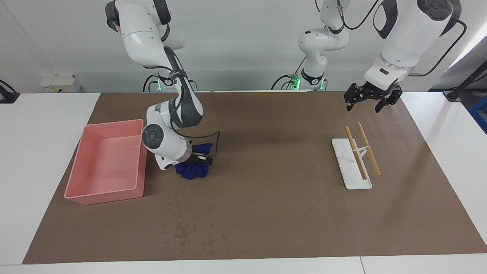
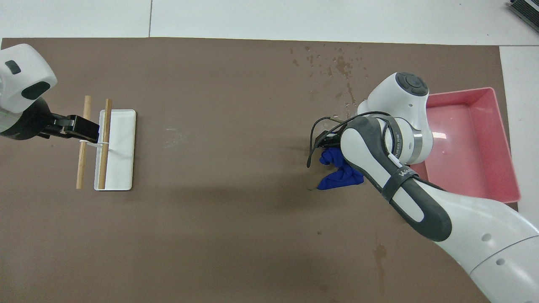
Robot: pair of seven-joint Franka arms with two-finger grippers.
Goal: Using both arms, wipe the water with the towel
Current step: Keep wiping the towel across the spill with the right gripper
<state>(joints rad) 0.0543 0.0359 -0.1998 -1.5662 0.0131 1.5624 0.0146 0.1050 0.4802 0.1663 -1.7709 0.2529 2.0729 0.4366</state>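
Note:
The blue towel [image 1: 192, 170] [image 2: 339, 176] lies bunched on the brown mat beside the pink tray, toward the left arm's end from it. My right gripper [image 1: 203, 161] [image 2: 325, 142] is low over the mat, shut on the towel's upper folds; the wrist hides part of the cloth. The water [image 1: 185, 232] [image 2: 339, 63] shows as dark speckles on the mat, farther from the robots than the towel, with a thin trail toward the towel. My left gripper [image 1: 364, 106] [image 2: 84, 129] waits open, raised over the sticks of the white rack.
The pink tray [image 1: 102, 197] [image 2: 471, 91] stands at the right arm's end of the mat. A white rack [image 1: 352, 171] [image 2: 122, 168] bearing two wooden sticks [image 1: 355, 152] sits at the left arm's end. A separate dark stain [image 2: 379, 250] marks the mat near the robots.

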